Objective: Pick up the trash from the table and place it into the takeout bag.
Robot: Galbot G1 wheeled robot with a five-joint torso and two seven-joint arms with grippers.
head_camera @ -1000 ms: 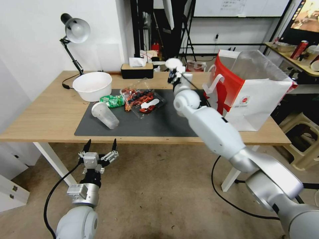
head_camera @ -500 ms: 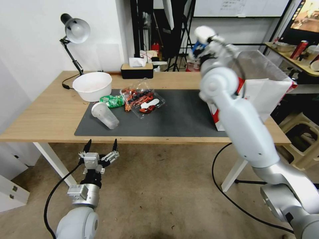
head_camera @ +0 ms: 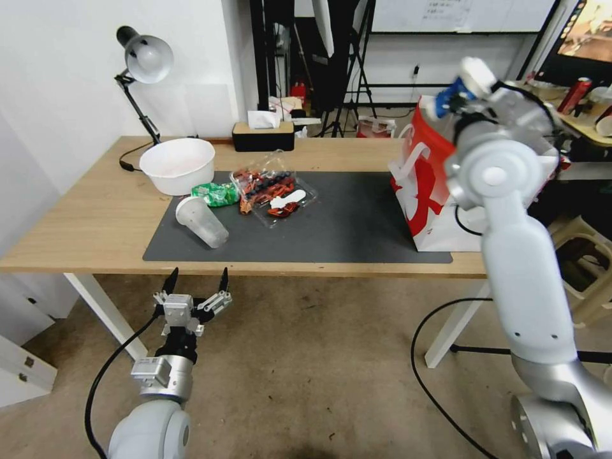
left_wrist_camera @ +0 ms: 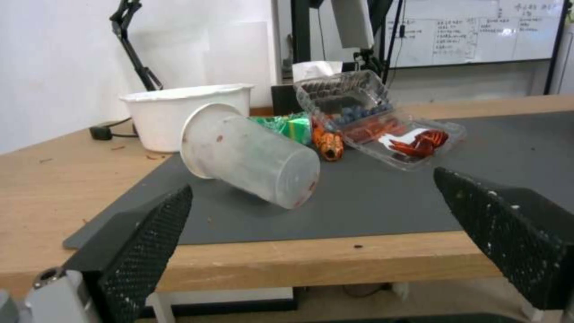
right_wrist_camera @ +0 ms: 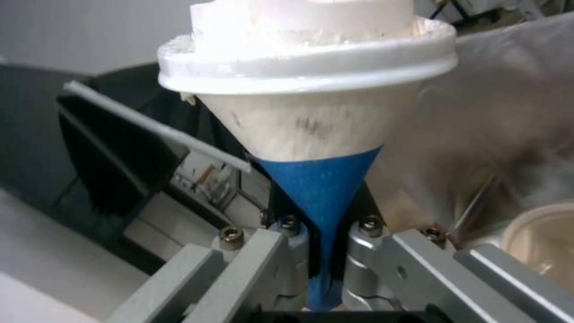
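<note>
Paper cup (right_wrist_camera: 311, 112), blue-white, crushed flat at base, pinched in our right gripper (head_camera: 460, 97), held high over open mouth of takeout bag (head_camera: 424, 185) at table's (head_camera: 83, 223) right end. We judge release step at hand: centre cup above silvery lining, clear of handles, lower a little, then let go. Left gripper (head_camera: 196, 279) waits just off table's front edge, fingers spread wide, empty. Translucent cup (left_wrist_camera: 251, 159) lies tipped near mat's (head_camera: 344, 236) front left corner; green wrapper (head_camera: 215, 193) just behind.
</note>
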